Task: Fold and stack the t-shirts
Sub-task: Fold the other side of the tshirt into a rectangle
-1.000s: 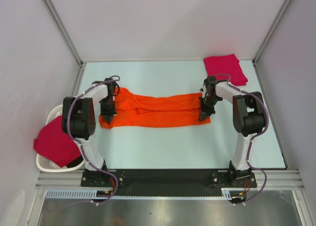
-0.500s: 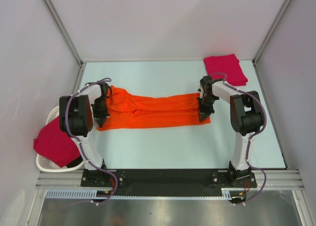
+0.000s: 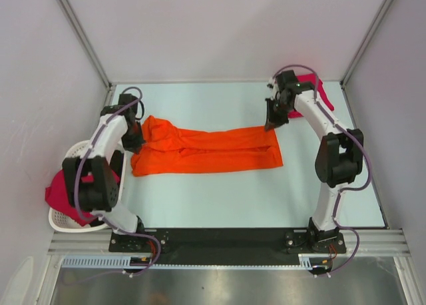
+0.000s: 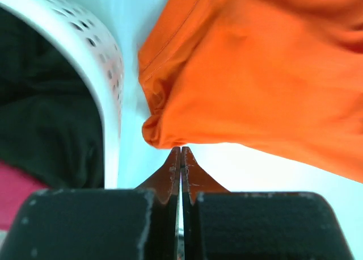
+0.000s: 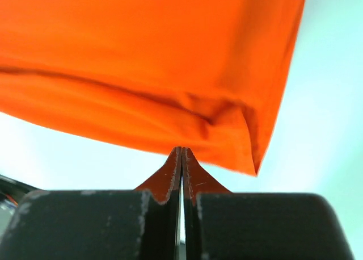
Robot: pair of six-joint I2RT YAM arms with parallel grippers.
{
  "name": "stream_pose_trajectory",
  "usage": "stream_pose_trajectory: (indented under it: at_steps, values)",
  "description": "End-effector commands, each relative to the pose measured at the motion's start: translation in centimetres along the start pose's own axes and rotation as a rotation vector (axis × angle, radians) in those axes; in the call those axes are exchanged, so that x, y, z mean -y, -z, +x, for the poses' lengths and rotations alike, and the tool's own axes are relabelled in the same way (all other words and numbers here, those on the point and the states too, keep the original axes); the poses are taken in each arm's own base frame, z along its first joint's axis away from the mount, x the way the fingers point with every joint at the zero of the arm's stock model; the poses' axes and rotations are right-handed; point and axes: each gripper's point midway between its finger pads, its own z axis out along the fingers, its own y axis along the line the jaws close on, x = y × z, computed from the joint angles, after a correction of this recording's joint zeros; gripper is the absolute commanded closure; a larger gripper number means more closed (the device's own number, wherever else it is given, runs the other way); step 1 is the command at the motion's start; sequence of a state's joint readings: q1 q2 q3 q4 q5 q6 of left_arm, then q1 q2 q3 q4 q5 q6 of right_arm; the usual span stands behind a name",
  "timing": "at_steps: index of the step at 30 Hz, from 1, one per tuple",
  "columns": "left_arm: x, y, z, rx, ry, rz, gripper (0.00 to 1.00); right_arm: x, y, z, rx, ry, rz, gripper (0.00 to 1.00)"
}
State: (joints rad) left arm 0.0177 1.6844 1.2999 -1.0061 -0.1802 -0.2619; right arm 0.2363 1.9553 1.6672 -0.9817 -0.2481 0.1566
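Observation:
The bright orange t-shirt [image 3: 206,150] lies flat across the middle of the table, folded into a long band. My left gripper [image 3: 133,144] is at its left end and is shut; in the left wrist view its tips [image 4: 181,151] hover above a bunched corner of the orange t-shirt [image 4: 255,72], with no cloth seen between the jaws. My right gripper [image 3: 268,124] is at the shirt's far right corner, also shut. In the right wrist view its tips [image 5: 181,151] hover above the edge of the orange t-shirt [image 5: 159,55]. A folded crimson-pink t-shirt [image 3: 318,95] lies at the back right.
A white slatted basket [image 3: 74,150] stands off the table's left edge, also in the left wrist view [image 4: 96,61]. Another crimson-pink shirt [image 3: 70,195] hangs over its rim. Metal frame posts and grey walls close in the table on three sides.
Both grippers rose from the shirt's left and right ends. The left arm swung outward to the left, and the right arm reached to the far right corner. The shirt's left end shifted slightly.

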Motion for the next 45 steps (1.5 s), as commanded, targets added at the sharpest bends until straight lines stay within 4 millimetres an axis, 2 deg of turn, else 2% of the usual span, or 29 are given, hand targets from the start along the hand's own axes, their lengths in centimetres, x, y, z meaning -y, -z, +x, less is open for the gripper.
stream_pose_trajectory:
  at_steps: [1, 2, 3, 4, 5, 6, 8, 9, 10, 11, 12, 13, 14, 15, 16, 17, 22, 28, 29, 30, 32, 33, 36, 40, 42, 45]
  values:
    - [1.5, 4.0, -3.2, 0.223, 0.063, 0.119, 1.00, -2.8, 3.7, -4.5, 0.143, 0.051, -0.079, 1.00]
    - [1.8, 4.1, -3.6, 0.239, 0.075, 0.135, 1.00, -3.1, 3.8, -5.5, 0.160, 0.054, -0.081, 1.00]
    - [2.7, 3.9, -3.8, 0.237, 0.071, 0.179, 1.00, -2.8, 1.6, -5.7, 0.120, 0.050, -0.072, 1.00]
    - [3.0, 3.6, -4.1, 0.229, 0.069, 0.186, 1.00, -2.8, 0.8, -5.6, 0.094, 0.062, -0.067, 1.00]
    - [3.4, 2.3, -4.1, 0.190, 0.060, 0.185, 1.00, -2.9, 0.6, -7.0, 0.115, 0.077, -0.055, 1.00]
    - [3.8, 2.1, -4.6, 0.179, 0.056, 0.196, 0.99, -2.8, -1.7, -6.8, 0.072, 0.076, -0.049, 1.00]
    - [5.5, 1.7, -4.2, 0.136, 0.012, 0.222, 0.94, -3.2, -2.9, -7.4, 0.050, 0.074, -0.069, 1.00]
    - [6.1, 1.0, -3.7, 0.104, -0.005, 0.222, 0.92, -3.1, -4.8, -7.4, 0.028, 0.076, -0.073, 1.00]
    - [6.9, 0.9, -3.3, 0.088, -0.019, 0.246, 0.92, -3.1, -5.5, -7.5, 0.023, 0.077, -0.073, 1.00]
    - [7.3, 0.8, -3.1, 0.079, -0.039, 0.249, 0.94, -3.0, -6.2, -7.7, 0.019, 0.077, -0.068, 1.00]
    - [8.4, 1.0, -2.7, 0.080, -0.075, 0.255, 1.00, -3.4, -6.4, -8.7, 0.041, 0.085, -0.076, 1.00]
    - [8.9, 1.1, -2.5, 0.081, -0.099, 0.259, 1.00, -3.1, -8.0, -8.4, 0.008, 0.075, -0.074, 1.00]
    - [9.6, 1.2, -2.3, 0.083, -0.121, 0.265, 1.00, -3.2, -8.5, -8.6, 0.005, 0.072, -0.083, 1.00]
    - [10.8, 1.5, -1.7, 0.080, -0.160, 0.281, 1.00, -3.5, -8.2, -9.7, 0.034, 0.075, -0.090, 1.00]
    - [11.1, 1.4, -1.5, 0.079, -0.181, 0.260, 1.00, -3.6, -8.9, -9.6, 0.021, 0.069, -0.094, 1.00]
    - [11.8, 1.9, -1.6, 0.090, -0.196, 0.269, 1.00, -3.9, -8.7, -9.9, 0.030, 0.068, -0.106, 1.00]
    - [14.9, 3.6, -1.3, 0.134, -0.241, 0.302, 1.00, -6.7, -6.6, -11.4, 0.098, 0.096, -0.185, 1.00]
    - [20.2, 3.7, -1.0, 0.114, -0.356, 0.351, 1.00, -10.1, -5.0, -10.7, 0.112, 0.157, -0.225, 1.00]
    - [21.1, 4.4, -1.5, 0.132, -0.371, 0.369, 1.00, -10.4, -4.9, -10.5, 0.110, 0.161, -0.227, 1.00]
    - [22.1, 3.8, -1.0, 0.112, -0.393, 0.368, 1.00, -11.1, -4.5, -10.2, 0.110, 0.174, -0.237, 1.00]
    - [23.5, 4.2, -1.1, 0.115, -0.417, 0.381, 1.00, -11.9, -4.5, -9.6, 0.093, 0.181, -0.256, 1.00]
    - [24.1, 3.6, -0.5, 0.088, -0.437, 0.373, 1.00, -12.7, -4.7, -9.0, 0.080, 0.193, -0.265, 1.00]
    - [25.0, 3.2, 0.5, 0.061, -0.468, 0.359, 1.00, -13.7, -4.9, -7.9, 0.053, 0.222, -0.265, 1.00]
    - [25.0, 1.8, 2.5, -0.003, -0.478, 0.362, 1.00, -14.5, -5.9, -6.8, 0.016, 0.212, -0.292, 1.00]
    - [24.3, 0.6, 3.7, -0.047, -0.491, 0.330, 1.00, -14.4, -6.3, -6.1, -0.014, 0.200, -0.294, 1.00]
    - [22.6, 0.0, 4.8, -0.058, -0.493, 0.279, 1.00, -13.9, -6.6, -5.2, -0.042, 0.205, -0.278, 1.00]
